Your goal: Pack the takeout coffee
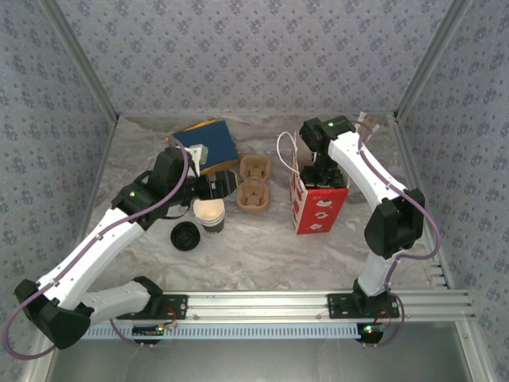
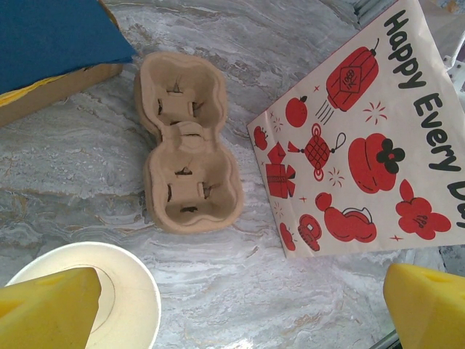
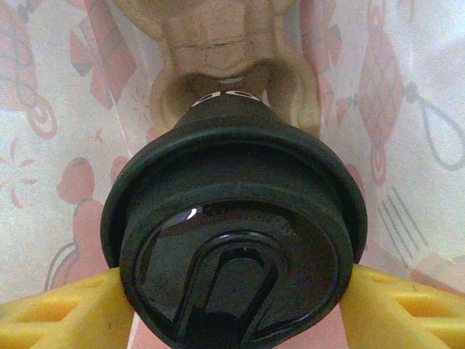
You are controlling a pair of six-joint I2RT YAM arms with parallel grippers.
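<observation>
The takeout coffee (image 3: 232,240), a cup under a round black lid, is held from both sides by my right gripper (image 3: 236,309), whose yellow fingers (image 3: 65,309) press against the lid's rim. It hangs inside the red-printed paper bag (image 1: 322,208), above a cardboard carrier (image 3: 218,43) lying at the bag's bottom. From above, my right gripper (image 1: 318,171) reaches into the bag's open top. My left gripper (image 2: 243,305) is open over bare marble, with one finger over a lidless paper cup (image 2: 109,291).
A second, empty cardboard carrier (image 1: 254,185) lies on the table left of the bag. A lidless cup and a loose black lid (image 1: 185,235) sit near my left arm. A blue box (image 1: 208,145) stands at the back. Patterned walls enclose the table.
</observation>
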